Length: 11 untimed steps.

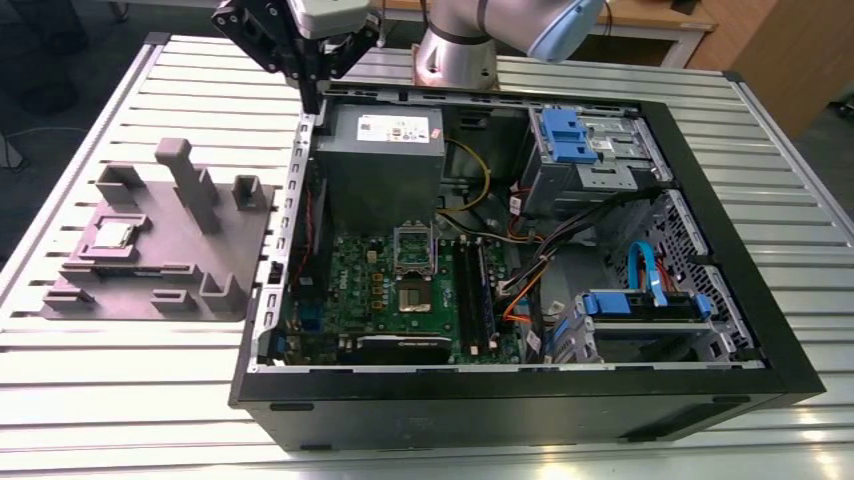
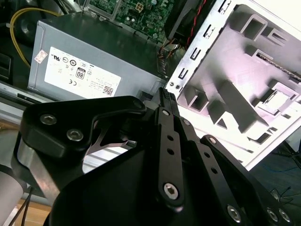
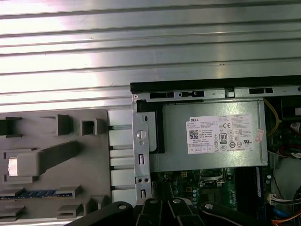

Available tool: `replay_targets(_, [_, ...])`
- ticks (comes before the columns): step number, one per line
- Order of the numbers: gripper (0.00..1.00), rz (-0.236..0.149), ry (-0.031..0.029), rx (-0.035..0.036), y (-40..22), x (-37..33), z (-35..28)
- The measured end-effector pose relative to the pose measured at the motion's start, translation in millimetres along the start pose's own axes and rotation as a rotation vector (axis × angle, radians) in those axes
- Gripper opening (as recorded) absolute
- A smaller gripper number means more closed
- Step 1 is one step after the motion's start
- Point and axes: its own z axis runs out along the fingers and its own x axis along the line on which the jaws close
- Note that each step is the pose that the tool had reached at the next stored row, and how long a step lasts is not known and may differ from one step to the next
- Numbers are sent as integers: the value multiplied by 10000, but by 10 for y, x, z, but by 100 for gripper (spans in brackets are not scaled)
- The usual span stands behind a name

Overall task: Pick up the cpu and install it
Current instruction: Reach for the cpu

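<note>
The cpu (image 1: 114, 235) is a small silvery square lying flat in a recess of the grey plastic plate (image 1: 160, 290), at the exterior view's left of the computer case (image 1: 467, 405). In the first wrist view the cpu (image 3: 14, 165) shows as a bright patch on that plate. My gripper (image 1: 311, 98) hangs above the case's far left corner, beside the power supply (image 1: 380, 150), well apart from the cpu. Its black fingers (image 2: 165, 101) meet at the tips, shut with nothing between them. On the green motherboard, the socket (image 1: 415, 295) lies with its metal frame (image 1: 411, 245) lifted.
Upright blocks (image 1: 187, 185) stand on the grey plate near the cpu. Inside the case are blue drive brackets (image 1: 567, 135), loose cables (image 1: 534, 265) and memory sticks (image 1: 474, 295). The case and plate rest on a ribbed metal table (image 1: 134, 400).
</note>
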Motion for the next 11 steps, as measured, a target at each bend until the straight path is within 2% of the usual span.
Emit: replay_targets(11, [10, 1, 8, 0, -3, 37, 4])
